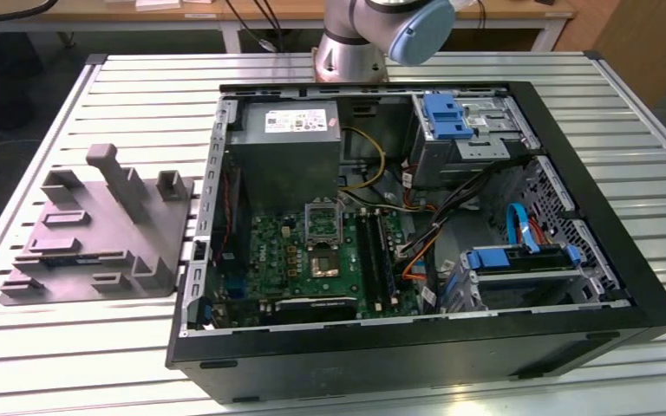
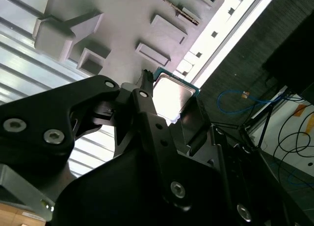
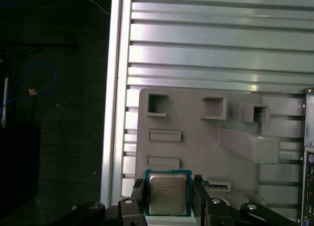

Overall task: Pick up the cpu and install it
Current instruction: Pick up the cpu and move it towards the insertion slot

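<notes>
A: Status on the install?

B: Exterior view first. The PC case (image 1: 426, 355) is lying open on the slatted table (image 1: 79, 364), and the grey-purple fixture (image 1: 90, 251) is sitting just beside it on the exterior view's left. On the motherboard (image 1: 292, 256) the socket (image 1: 325, 263) is showing its metal frame (image 1: 322, 217) flipped up. I'm reading it as empty, so the seating isn't done yet.

A: And the pick?

B: In the second wrist view the claw (image 2: 170, 94) is clamping the cpu (image 2: 172, 91), with the fingers (image 2: 149, 113) bearing on two opposite edges and the silver top facing the camera. The fixture is sitting well behind the chip, so I'm judging it lifted clear (not resting in a pocket).

A: Is the first wrist view agreeing?

B: Yes, same grip. The cpu (image 3: 168, 194) is sitting square between the two fingers, and the jaws are closed down to the chip's width with nothing else in them. It's hanging over one edge of the fixture, with bare table slats beyond.

A: So we're roughly halfway?

B: That's how I'm judging it: pick done, install not done. The chip is in the claw, well apart from the socket.
</notes>
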{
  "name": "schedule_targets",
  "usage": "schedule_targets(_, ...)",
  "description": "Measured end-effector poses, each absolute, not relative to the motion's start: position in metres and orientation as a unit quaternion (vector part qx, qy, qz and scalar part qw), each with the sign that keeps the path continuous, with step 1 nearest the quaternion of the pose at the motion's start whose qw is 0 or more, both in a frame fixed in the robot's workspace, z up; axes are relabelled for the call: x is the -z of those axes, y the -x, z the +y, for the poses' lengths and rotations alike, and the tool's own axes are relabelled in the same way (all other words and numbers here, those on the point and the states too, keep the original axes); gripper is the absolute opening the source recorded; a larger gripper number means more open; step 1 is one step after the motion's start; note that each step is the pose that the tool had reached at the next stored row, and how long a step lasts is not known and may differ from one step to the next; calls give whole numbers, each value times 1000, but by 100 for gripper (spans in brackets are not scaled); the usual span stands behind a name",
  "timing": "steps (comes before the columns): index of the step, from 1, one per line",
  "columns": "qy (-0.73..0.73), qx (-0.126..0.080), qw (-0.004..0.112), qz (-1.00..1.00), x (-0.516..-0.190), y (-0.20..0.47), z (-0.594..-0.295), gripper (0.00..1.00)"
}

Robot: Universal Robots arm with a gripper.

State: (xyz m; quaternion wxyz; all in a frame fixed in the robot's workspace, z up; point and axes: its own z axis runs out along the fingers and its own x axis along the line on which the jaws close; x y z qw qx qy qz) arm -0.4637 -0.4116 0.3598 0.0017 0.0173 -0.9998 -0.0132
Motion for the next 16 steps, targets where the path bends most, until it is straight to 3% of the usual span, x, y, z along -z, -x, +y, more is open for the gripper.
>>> schedule_targets(16,-17,13,2,-1000,-372,464,-412,47)
